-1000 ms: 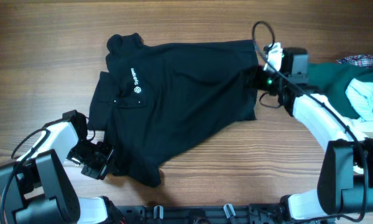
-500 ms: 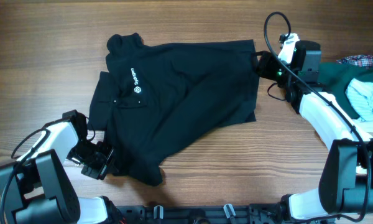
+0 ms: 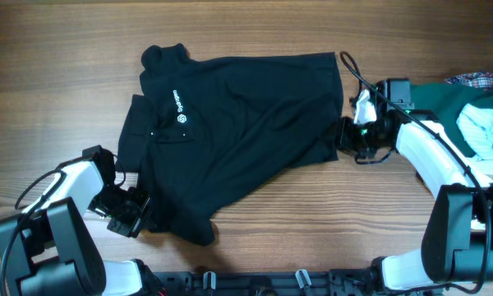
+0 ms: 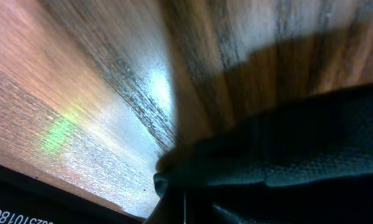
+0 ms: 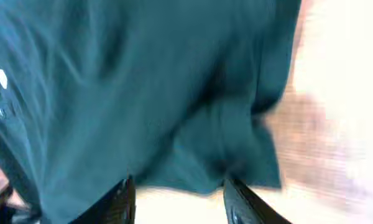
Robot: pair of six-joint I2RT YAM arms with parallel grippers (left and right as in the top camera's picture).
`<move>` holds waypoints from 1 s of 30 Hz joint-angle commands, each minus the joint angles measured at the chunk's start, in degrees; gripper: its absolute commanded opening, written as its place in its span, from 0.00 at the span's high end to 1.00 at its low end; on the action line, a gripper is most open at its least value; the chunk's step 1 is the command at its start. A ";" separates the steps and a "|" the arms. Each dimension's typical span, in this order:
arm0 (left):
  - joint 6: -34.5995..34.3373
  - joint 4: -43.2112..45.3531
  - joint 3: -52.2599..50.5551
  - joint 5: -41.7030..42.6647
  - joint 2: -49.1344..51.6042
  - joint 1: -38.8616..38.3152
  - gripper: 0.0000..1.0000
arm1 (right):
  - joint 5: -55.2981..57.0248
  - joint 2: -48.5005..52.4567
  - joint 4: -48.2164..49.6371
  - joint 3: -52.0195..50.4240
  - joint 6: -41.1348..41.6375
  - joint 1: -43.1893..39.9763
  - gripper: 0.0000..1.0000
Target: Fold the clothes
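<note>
The clothes, a black polo shirt (image 3: 238,123) with a small white chest logo (image 3: 179,105), lie spread on the wooden table (image 3: 57,90), collar to the left. My left gripper (image 3: 134,215) is at the shirt's lower left edge, shut on the fabric; in the left wrist view dark cloth (image 4: 286,155) fills the lower frame and hides the jaws. My right gripper (image 3: 343,136) sits at the shirt's lower right corner. It stands open, its fingers (image 5: 121,200) apart with bare table between them and the shirt hem (image 5: 199,168) just ahead.
At the right edge of the table lie a dark green garment (image 3: 440,99), a pale blue and white garment (image 3: 486,130) on top of it, and a bit of plaid cloth (image 3: 481,80). The right arm's cable (image 3: 351,67) loops over the shirt's right edge.
My right gripper opened and moved toward the front of the table to the lower right corner. The left gripper has not moved.
</note>
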 commanded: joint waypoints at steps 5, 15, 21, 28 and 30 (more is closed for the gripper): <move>1.14 3.26 -0.90 -5.92 0.63 0.52 0.96 | 2.71 -0.24 -5.05 -0.20 -6.23 1.09 0.42; 1.14 3.26 -0.90 -5.73 0.63 0.52 0.96 | 16.09 1.20 5.99 -4.81 4.57 7.56 0.51; 1.14 3.30 -0.90 -5.73 0.63 0.52 0.96 | 16.09 2.45 4.20 -4.81 6.29 7.54 0.78; 1.14 3.30 -0.90 -5.75 0.63 0.52 0.96 | 15.87 1.99 4.20 -4.81 5.31 7.56 0.95; 1.14 3.28 -0.90 -5.73 0.63 0.52 0.96 | 16.72 1.95 2.71 -4.79 5.40 7.54 0.96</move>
